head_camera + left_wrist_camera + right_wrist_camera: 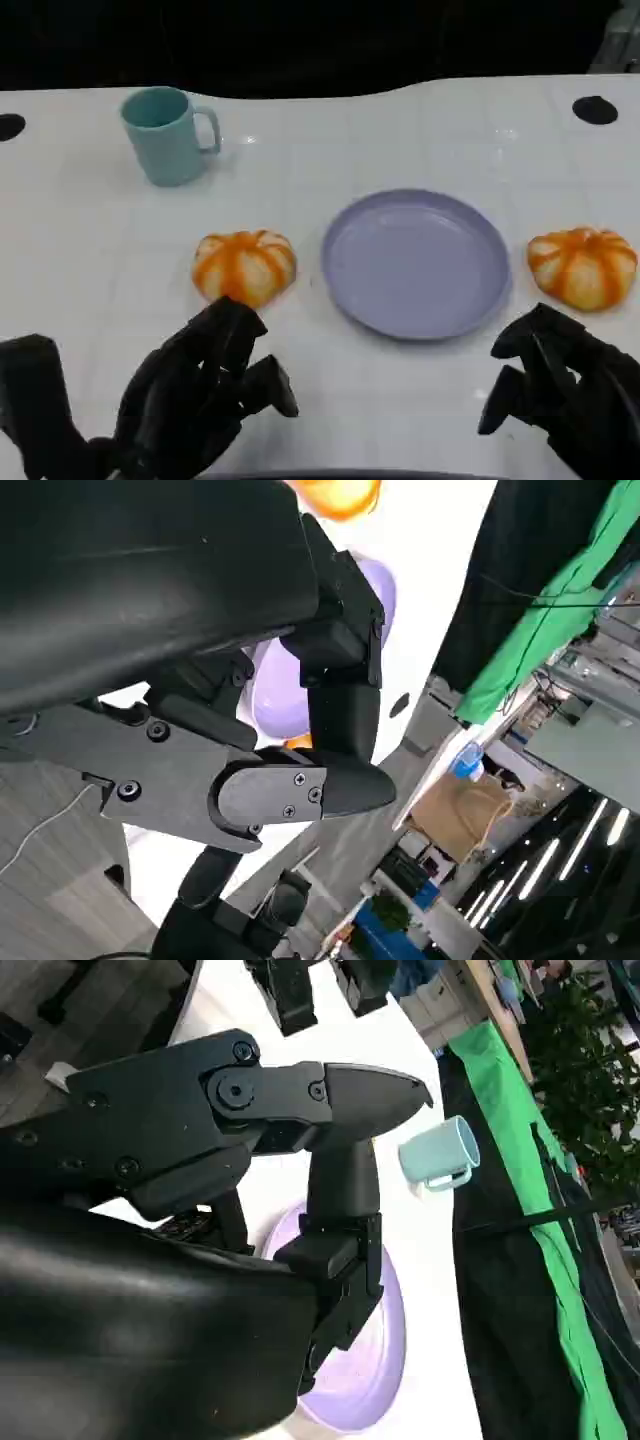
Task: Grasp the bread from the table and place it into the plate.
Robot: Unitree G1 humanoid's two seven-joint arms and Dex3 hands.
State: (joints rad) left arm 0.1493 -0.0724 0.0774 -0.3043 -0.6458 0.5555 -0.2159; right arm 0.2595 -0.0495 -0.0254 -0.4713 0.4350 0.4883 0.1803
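Plate [416, 262] – lilac and with nothing in it – sits mid-table between two round orange-striped breads, left bread [244, 266] and right bread [582, 265]. Teal mug [165, 134] stands behind. Left hand [200, 390] and right hand [560, 385] hold nothing, fingers loosely apart.

No words, numbers, labels or signs can be read in any of the pictures
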